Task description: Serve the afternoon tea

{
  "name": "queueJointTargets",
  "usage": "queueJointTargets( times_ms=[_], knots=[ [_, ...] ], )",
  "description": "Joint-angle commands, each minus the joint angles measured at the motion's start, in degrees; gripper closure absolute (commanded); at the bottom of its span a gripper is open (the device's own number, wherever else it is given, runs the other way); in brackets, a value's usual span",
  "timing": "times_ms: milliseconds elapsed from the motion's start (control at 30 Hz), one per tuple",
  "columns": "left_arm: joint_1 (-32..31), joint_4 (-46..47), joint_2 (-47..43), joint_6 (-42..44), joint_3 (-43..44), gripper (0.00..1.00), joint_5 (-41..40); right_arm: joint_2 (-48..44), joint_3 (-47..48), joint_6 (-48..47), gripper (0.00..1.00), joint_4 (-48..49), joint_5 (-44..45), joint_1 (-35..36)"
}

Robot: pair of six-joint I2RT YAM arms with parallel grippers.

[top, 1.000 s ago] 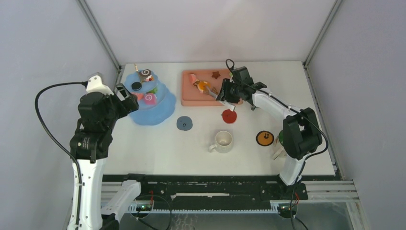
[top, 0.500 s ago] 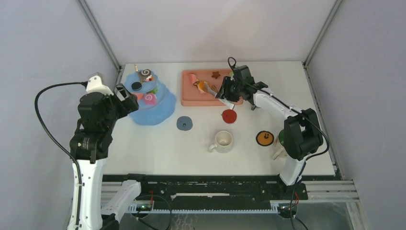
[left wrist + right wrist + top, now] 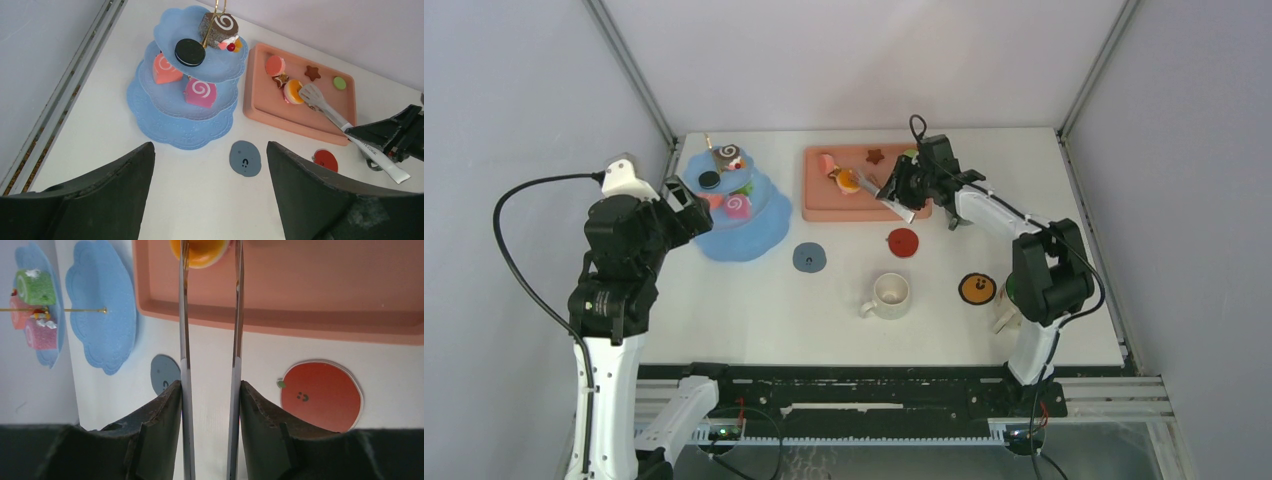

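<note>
The blue tiered dessert tower [image 3: 739, 215] stands at the left and shows in the left wrist view [image 3: 182, 125]. It carries a chocolate swirl roll [image 3: 218, 27], a black cookie [image 3: 189, 52] and pink swirl rolls [image 3: 201, 92]. My right gripper [image 3: 902, 190] [image 3: 210, 387] is shut on the thin metal tongs [image 3: 183, 315]. The tong tips are at an orange pastry [image 3: 848, 179] [image 3: 201, 247] on the salmon tray [image 3: 864, 210]. My left gripper [image 3: 686, 205] [image 3: 208, 150] is open and empty beside the tower. A cream mug [image 3: 891, 293] stands mid-table. A green mug [image 3: 1010, 290] is partly hidden by the right arm.
The tray also holds a pink pastry [image 3: 274, 65], a brown star [image 3: 313, 73] and a green piece [image 3: 340, 82]. A grey-blue coaster [image 3: 809, 257], a red one [image 3: 903, 242] and an orange one [image 3: 976, 288] lie on the table. Enclosure walls stand on three sides.
My right gripper has shifted a little toward the back with the tongs. The left arm has not moved.
</note>
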Motion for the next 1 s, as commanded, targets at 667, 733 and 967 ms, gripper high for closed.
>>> queueJointTargets(
  times_ms=[667, 733, 967],
  knots=[
    [0.5, 2.3, -0.7, 0.0, 0.0, 0.13, -0.1, -5.2, -0.3, -1.5, 1.00, 1.0, 1.2, -0.7],
    [0.4, 2.4, -0.7, -0.1, -0.1, 0.13, 0.0, -6.8, -0.6, -3.2, 1.00, -0.8, 3.8, -0.5],
    [0.5, 2.6, -0.7, -0.2, 0.1, 0.13, 0.3, -10.4, -0.2, -13.7, 1.00, -7.4, 22.7, 4.5]
  ],
)
